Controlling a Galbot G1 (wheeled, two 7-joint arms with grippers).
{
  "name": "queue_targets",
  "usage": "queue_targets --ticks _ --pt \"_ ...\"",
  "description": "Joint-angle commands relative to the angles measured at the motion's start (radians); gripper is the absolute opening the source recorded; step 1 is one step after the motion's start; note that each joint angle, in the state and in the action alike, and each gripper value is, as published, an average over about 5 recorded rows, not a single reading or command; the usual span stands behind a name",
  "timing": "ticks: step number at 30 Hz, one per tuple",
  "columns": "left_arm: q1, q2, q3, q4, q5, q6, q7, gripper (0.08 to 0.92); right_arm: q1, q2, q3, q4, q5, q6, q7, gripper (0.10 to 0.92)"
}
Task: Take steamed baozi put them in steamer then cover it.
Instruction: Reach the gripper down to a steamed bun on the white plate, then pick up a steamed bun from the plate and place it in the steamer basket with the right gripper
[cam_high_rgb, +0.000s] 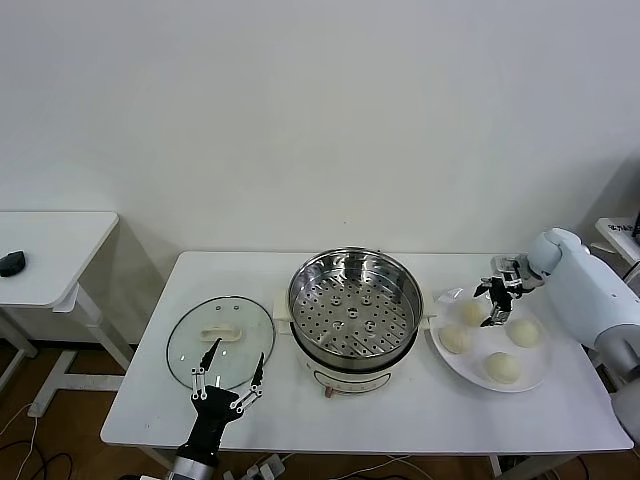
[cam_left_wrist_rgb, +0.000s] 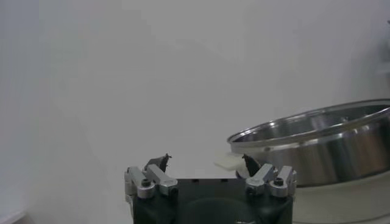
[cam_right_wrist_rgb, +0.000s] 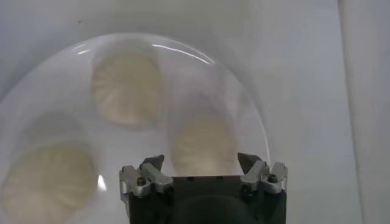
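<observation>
Even, bright indoor light falls from above, and the head view is sharp throughout. The white surface (cam_high_rgb: 400, 415) throws only soft, short shadows beneath the steamer (cam_high_rgb: 354, 305) and the plate (cam_high_rgb: 540, 372). Small highlights glint on the steamer's polished rim, and faint reflections streak the glass cover (cam_high_rgb: 221, 341). The left wrist view is hazy and pale, the wall washed out, the steamer's steel side slightly soft. The right wrist view is strongly blurred: the steamed baozi (cam_right_wrist_rgb: 126, 86) look smeared and out of focus, with a curved glare line along the plate's edge, while the right gripper's fingers (cam_right_wrist_rgb: 152, 164) stay crisp.
</observation>
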Motion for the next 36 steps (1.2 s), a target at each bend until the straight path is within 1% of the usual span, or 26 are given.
queue_targets --ticks 1,6,9,12,16,21,26,30,36 --pt "0.001 -0.001 0.0 0.0 0.0 -0.001 -0.002 0.823 0.003 0.02 0.0 -0.033 -0.028 0.006 0.019 0.788" --pt "0.001 -0.001 -0.002 -0.002 0.0 -0.002 -0.006 0.823 0.002 0.022 0.0 -0.034 -0.027 0.005 0.03 0.692" --pt "0.002 -0.001 -0.002 -0.004 0.0 -0.002 -0.007 0.823 0.001 0.018 -0.002 -0.024 -0.023 0.007 0.026 0.661" --pt "0.002 0.0 -0.002 -0.007 0.0 -0.001 -0.007 0.823 0.004 0.001 -0.011 0.016 -0.007 0.011 0.014 0.647" --pt "0.003 0.001 -0.001 -0.012 0.0 0.002 -0.008 0.823 0.036 -0.058 -0.054 0.138 0.035 0.06 -0.019 0.645" --pt "0.004 0.002 0.002 -0.02 0.001 0.003 -0.009 0.823 0.152 -0.122 -0.121 0.291 0.052 0.222 -0.065 0.651" --pt "0.006 0.005 0.003 -0.028 0.001 0.002 -0.01 0.823 0.315 -0.174 -0.289 0.515 0.172 0.33 -0.088 0.645" --pt "0.008 0.006 0.004 -0.035 0.001 0.002 -0.01 0.823 0.402 -0.157 -0.38 0.641 0.208 0.405 -0.083 0.626" --pt "0.016 0.006 0.005 -0.048 0.001 0.002 -0.011 0.823 0.508 -0.088 -0.509 0.783 0.236 0.447 -0.071 0.604"
